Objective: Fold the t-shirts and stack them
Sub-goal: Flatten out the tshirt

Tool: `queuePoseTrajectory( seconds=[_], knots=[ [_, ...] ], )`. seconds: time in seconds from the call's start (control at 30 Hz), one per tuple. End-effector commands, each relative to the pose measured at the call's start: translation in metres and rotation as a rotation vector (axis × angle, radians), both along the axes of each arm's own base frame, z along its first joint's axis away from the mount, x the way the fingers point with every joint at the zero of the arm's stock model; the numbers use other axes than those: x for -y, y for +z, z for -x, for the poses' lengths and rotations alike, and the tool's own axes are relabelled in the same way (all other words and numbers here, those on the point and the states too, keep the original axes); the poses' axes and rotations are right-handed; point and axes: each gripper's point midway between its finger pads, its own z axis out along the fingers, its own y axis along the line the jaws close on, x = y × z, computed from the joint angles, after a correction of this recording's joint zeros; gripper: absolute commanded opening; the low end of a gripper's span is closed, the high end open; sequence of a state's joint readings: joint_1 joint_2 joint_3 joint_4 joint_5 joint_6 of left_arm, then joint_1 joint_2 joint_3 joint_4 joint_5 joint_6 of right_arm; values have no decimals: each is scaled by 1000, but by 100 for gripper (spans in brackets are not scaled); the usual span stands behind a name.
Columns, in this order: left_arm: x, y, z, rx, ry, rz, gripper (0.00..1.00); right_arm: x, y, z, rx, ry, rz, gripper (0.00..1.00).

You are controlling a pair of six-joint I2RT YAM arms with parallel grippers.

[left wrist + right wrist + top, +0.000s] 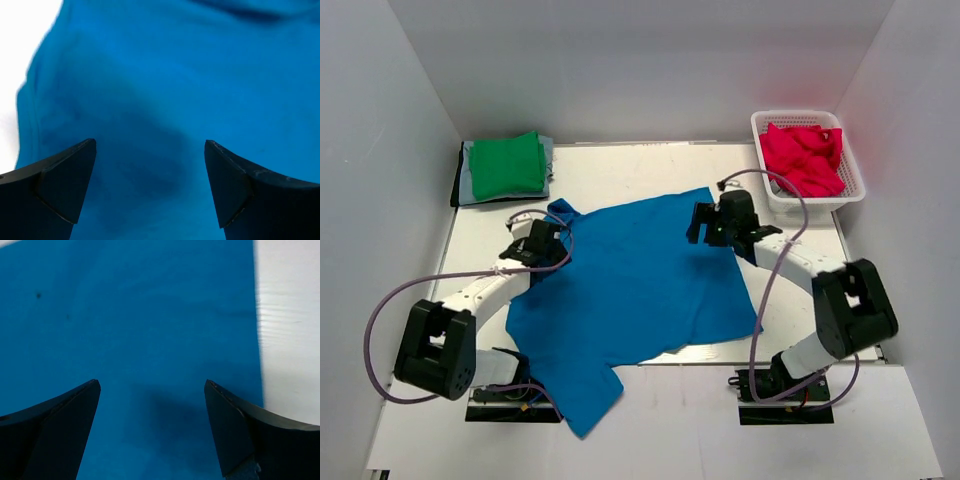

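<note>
Right, top view first: the blue shirt (640, 290) lies spread across the middle of the desk (620, 165), one end trailing past the near edge beside the left arm's base. The left arm (480, 295) has its jaws over the shirt's left edge, near a sleeve. The right arm (800, 265) has its jaws over the far right corner of the cloth. How far either pair is open, I cannot tell from up here. Far left corner, a green shirt (507, 163) tops a folded stack of grey and dark ones. Far right corner, a white basket (850, 170) holds crumpled pink shirts (802, 155).

Now the left wrist view, and this settles it: the left jaws are spread wide with nothing between them. Blue cloth (175, 90) fills the gap below, slightly rumpled, and a sliver of desk (20, 50) shows at the left.

Over to the right wrist view: the right jaws are also wide apart and empty-handed. The shirt (140, 315) lies flat beneath them, its straight edge running just past the right-hand tip, with bare desk (290, 340) beyond.
</note>
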State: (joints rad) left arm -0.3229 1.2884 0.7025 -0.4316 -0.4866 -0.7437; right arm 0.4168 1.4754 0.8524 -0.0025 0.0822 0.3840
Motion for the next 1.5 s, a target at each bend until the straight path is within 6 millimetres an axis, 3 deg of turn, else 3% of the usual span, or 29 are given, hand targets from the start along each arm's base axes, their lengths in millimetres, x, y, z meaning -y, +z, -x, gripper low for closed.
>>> queuePoseTrajectory(
  seconds=[0.0, 0.1, 0.23, 0.27, 0.33, 0.37, 0.43, 0.53, 0.6, 0.63, 0.67, 0.73, 0.8, 0.87, 0.97, 1.0, 1.03, 1.07, 1.1, 1.13, 1.17, 1.23, 1.27, 1.3, 1.33, 1.37, 1.4, 1.43, 1.47],
  knots=[
    [15, 7, -17, 99, -1, 85, 99, -32, -9, 0, -23, 99, -95, 90],
    [17, -4, -27, 92, -7, 86, 99, -31, -34, -2, -102, 43, -109, 90],
    [27, -16, -48, 62, -40, 78, 99, -8, -62, -7, -182, -99, -46, 90],
    [29, -10, -61, 77, -35, 75, 99, -2, -62, -13, -171, -145, -29, 90],
    [32, -31, -66, 9, -33, 38, 99, 13, -72, -17, -197, -200, -7, 90],
    [37, -24, -82, 28, -40, 39, 99, 15, -73, -19, -196, -210, -3, 90],
    [46, -49, -87, -49, -72, 48, 99, 35, -86, -19, -242, -268, 32, 90],
    [62, -43, -120, -34, -97, 70, 99, 54, -95, -23, -282, -327, 31, 90],
    [70, -60, -129, -74, -128, 72, 99, 64, -93, -34, -279, -353, 34, 90],
    [76, -51, -147, -38, -130, 81, 99, 69, -97, -36, -292, -365, 38, 90],
    [78, -65, -149, -77, -144, 71, 99, 72, -90, -47, -272, -376, 26, 90],
    [86, -57, -173, -54, -153, 71, 99, 76, -94, -56, -293, -376, 46, 90],
    [97, -58, -197, -39, -174, 86, 99, 80, -76, -85, -245, -388, 48, 90],
    [100, -60, -212, -39, -198, 86, 99, 88, -81, -100, -256, -399, 68, 90],
    [108, -58, -241, -21, -230, 65, 99, 92, -71, -131, -228, -373, 72, 90],
    [114, -39, -261, 30, -243, 66, 99, 93, -70, -137, -221, -366, 77, 90],
    [115, -34, -269, 39, -244, 55, 99, 91, -51, -154, -165, -322, 82, 90],
    [114, -36, -274, 29, -236, 43, 99, 84, -39, -157, -147, -282, 64, 90],
    [115, -14, -283, 46, -240, 31, 99, 80, -25, -163, -115, -264, 61, 90],
    [113, -5, -285, 50, -240, 13, 99, 72, -20, -162, -97, -205, 65, 90],
    [113, 5, -285, 57, -240, 15, 99, 68, 15, -164, -21, -190, 41, 90],
    [108, 39, -272, 90, -247, 15, 99, 59, 14, -148, -15, -142, 21, 90],
    [106, 50, -265, 105, -247, 18, 99, 58, 43, -137, 49, -133, -3, 90],
    [101, 36, -240, 58, -248, 0, 99, 49, 50, -128, 63, -96, -26, 90],
    [99, 82, -227, 140, -247, 7, 99, 46, 73, -122, 121, -84, -52, 90],
    [90, 68, -200, 86, -238, 4, 99, 49, 49, -103, 80, -77, -47, 90],
    [87, 71, -179, 70, -235, 28, 99, 50, 77, -92, 147, -77, -66, 90],
    [88, 73, -159, 67, -224, 85, 99, 55, 83, -89, 173, -93, -75, 90],
    [84, 112, -136, 150, -228, 131, 99, 59, 59, -73, 138, -104, -73, 90]
  ],
)
